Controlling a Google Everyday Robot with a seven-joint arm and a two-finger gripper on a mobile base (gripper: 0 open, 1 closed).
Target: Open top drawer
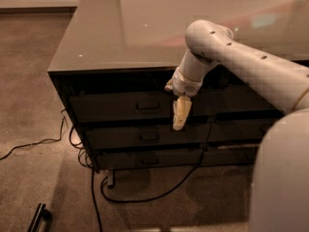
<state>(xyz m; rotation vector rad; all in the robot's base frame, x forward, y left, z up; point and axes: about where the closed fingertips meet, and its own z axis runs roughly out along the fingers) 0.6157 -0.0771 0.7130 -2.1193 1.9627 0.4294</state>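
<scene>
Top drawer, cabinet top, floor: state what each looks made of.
Top drawer: probably painted metal, dark matte grey, flat front with a small bar handle. Cabinet top: smooth, glossy, perhaps laminate or glass; it mirrors lights. Floor: looks like bare concrete, dull brown, finely speckled. The claw, pale plastic by its look, hangs before the drawer, right of the handle.

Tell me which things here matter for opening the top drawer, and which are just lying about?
For the job: top drawer, shut; its handle; gripper, hanging before the drawer front, right of the handle.
Lying about: lower drawers; floor cables; dark object on the floor.
</scene>
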